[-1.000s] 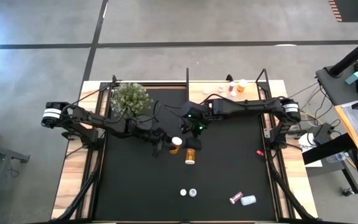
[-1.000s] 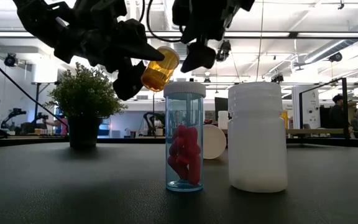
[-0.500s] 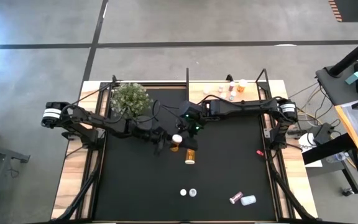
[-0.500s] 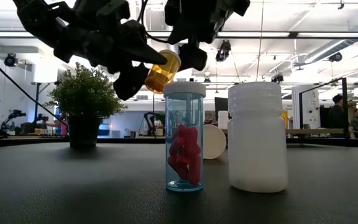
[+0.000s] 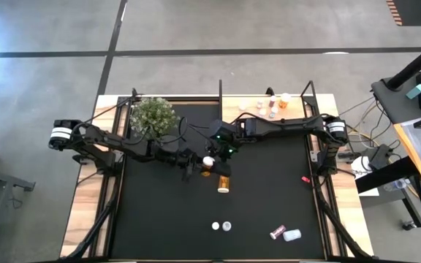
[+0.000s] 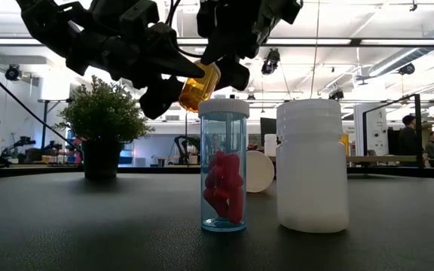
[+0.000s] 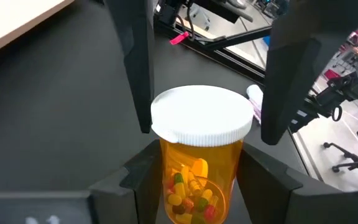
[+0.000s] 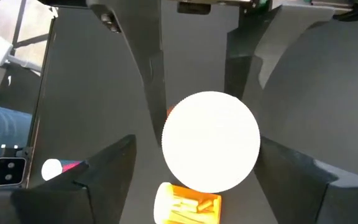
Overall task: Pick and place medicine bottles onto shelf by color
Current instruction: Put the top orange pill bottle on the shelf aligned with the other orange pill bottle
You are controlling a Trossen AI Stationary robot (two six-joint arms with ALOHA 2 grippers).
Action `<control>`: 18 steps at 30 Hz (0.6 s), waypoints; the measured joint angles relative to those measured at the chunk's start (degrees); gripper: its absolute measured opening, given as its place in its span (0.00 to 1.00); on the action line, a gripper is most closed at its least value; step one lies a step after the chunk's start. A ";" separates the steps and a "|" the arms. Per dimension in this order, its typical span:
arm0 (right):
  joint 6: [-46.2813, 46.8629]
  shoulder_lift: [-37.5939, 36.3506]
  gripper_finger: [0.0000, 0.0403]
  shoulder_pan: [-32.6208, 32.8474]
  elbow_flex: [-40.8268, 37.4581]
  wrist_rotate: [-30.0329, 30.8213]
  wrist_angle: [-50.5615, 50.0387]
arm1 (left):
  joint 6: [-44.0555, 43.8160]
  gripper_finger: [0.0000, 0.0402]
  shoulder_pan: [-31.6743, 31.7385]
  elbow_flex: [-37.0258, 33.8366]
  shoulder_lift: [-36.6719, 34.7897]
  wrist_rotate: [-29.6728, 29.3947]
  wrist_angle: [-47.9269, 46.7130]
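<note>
My left gripper (image 5: 196, 162) is shut on an orange bottle (image 5: 207, 164) with a white cap, held above the black mat at mid-table. My right gripper (image 5: 218, 150) is open. Its fingers stand on either side of that bottle's cap (image 8: 210, 149), coming from the far right. A second orange bottle (image 5: 224, 183) lies on its side on the mat just nearer. Two small bottles (image 5: 221, 226) stand near the front. A pink bottle (image 5: 277, 232) and a white bottle (image 5: 292, 235) lie at the front right. The shelf (image 5: 302, 102) at the far right carries a few bottles (image 5: 272, 104). My left gripper pinches the orange bottle's amber body (image 7: 194, 180) between its two fingers (image 7: 135, 177), which come from the table's left and lie along it. The bottle is lifted clear of the mat and tilted, cap end (image 6: 208, 75) higher and pointing toward the right gripper. My right gripper's fingers (image 7: 142, 68) flank the cap (image 7: 201, 115); I cannot tell whether they touch it.
A potted plant (image 5: 152, 115) stands at the far left. A small red speck (image 5: 305, 179) lies on the mat's right side. In the low view a clear bottle with pink pills (image 6: 224, 165) and a white bottle (image 6: 313, 165) stand close to the near edge.
My right gripper has moved toward the table's left, onto the held bottle, so its fingers now stand around the cap. My left gripper has kept the orange bottle lifted, almost in place.
</note>
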 joint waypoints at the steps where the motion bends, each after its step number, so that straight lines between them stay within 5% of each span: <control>1: 0.00 0.00 0.72 0.00 0.00 0.02 0.01 | 0.07 0.40 0.00 0.00 0.00 0.02 0.00; 18: -0.07 0.00 0.67 0.00 0.00 0.05 0.19 | 0.64 0.40 -0.02 0.00 0.00 0.02 -0.11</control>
